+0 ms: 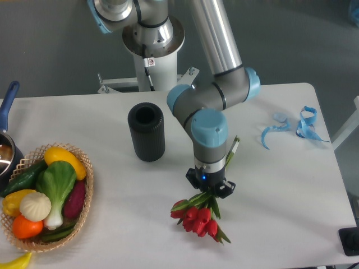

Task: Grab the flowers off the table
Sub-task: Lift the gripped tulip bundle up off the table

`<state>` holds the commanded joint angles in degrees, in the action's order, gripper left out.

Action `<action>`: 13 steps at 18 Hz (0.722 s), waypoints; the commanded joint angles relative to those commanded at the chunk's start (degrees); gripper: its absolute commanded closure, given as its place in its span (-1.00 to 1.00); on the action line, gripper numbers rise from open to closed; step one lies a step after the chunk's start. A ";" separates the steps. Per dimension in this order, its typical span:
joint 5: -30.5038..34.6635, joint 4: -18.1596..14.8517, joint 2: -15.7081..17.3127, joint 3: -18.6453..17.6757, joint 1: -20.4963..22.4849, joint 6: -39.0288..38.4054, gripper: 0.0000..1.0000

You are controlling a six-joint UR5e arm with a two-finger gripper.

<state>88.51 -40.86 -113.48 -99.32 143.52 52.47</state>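
The flowers (197, 217), red tulips with green stems and leaves, lie on the white table (280, 190) near its front edge. The heads point to the front and the stems run back right under the arm, with one stem end showing behind it. My gripper (210, 189) points straight down over the stems, just behind the red heads. Its black fingers (192, 179) stick out on either side of the stems and are closed on them. The fingertips are hidden under the wrist, so I cannot see their contact with the stems.
A black ribbed cylinder (146, 131) stands upright behind and left of the gripper. A wicker basket of toy vegetables (45, 196) sits at the left edge, with a blue-handled pot (7, 140) behind it. Curly blue ribbons (294, 128) lie at the back right.
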 joint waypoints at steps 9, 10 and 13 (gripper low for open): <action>0.18 -15.10 8.00 1.31 3.87 5.25 1.00; 0.35 -17.56 8.88 1.93 4.31 7.27 1.00; 0.44 -22.67 10.11 4.30 4.40 8.26 1.00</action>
<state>88.95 -63.54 -103.36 -95.02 147.92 60.73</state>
